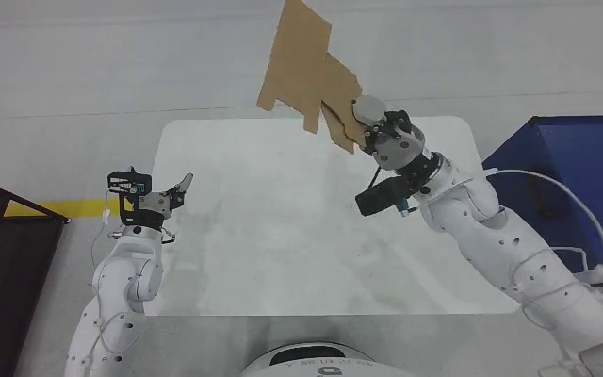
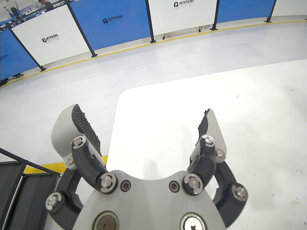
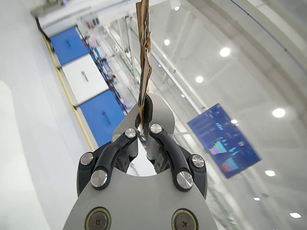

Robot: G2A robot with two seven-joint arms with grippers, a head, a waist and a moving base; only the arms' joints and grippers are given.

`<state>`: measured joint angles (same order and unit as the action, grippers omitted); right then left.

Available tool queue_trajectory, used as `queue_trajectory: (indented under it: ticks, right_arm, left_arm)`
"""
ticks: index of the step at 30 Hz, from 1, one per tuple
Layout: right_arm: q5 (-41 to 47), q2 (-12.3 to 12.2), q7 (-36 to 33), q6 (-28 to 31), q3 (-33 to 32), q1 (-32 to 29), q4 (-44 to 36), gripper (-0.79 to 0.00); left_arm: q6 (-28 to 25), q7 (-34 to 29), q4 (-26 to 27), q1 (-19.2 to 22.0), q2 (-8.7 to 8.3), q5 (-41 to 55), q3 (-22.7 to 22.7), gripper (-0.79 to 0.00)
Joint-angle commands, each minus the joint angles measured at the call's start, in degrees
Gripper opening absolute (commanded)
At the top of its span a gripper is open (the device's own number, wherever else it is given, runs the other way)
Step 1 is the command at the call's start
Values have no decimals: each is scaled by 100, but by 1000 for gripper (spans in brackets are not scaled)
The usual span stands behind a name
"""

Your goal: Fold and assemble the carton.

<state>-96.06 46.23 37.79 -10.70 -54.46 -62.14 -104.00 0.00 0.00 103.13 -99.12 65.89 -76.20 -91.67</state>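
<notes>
Left gripper (image 2: 142,118) hovers over the left edge of the table (image 1: 283,254), a little farther from the robot than the middle of that edge. Its jaws stand wide apart with nothing between them.

Right gripper (image 3: 144,106) is higher up, above the far right part of the table. Its jaws are closed tight on one end of the carton (image 1: 301,66), pinching a lower flap between the pads.

**Carton position.** The carton is a flat brown cardboard blank, clear of the table surface and touching only the right gripper. Most of it lies beyond the far edge of the table.

**Orientation.** The long axis runs from the gripped end upward and away from the table, leaning toward the table's left side. In the right wrist view the blank appears edge-on, running straight out from the fingertips toward the ceiling. In the top view its broad face is turned toward the camera. No panel appears folded; the flaps look to lie in one plane.

**Step in hand.** Judged from this layout, the work is at the presentation stage: the blank is lifted and no fold has been made.

**Next move.** It probably calls for bringing the blank down and in over the middle of the table, within reach of the left gripper. That gripper can then take a free panel and bend it along a crease. A single pinch at one end gives little control, so the blank may swing or slip.
</notes>
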Motion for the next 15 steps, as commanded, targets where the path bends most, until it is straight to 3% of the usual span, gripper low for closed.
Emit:
queue_trajectory:
  ticks: [1,7,12,15]
  right_arm:
    - [1033,38,1277,460,-36,-9,361,-785]
    - [2469,304,2958,2196,432,235,964,-785]
    - [2398,587,3313,2418,934,550,1236,-785]
    - [2527,757,3147,2497,1168,724,1461,-785]
  left_arm:
    - [0,0,0,0,0,0,0,0]
    - [0,0,0,0,0,0,0,0]
    - [0,0,0,0,0,0,0,0]
    - [0,0,0,0,0,0,0,0]
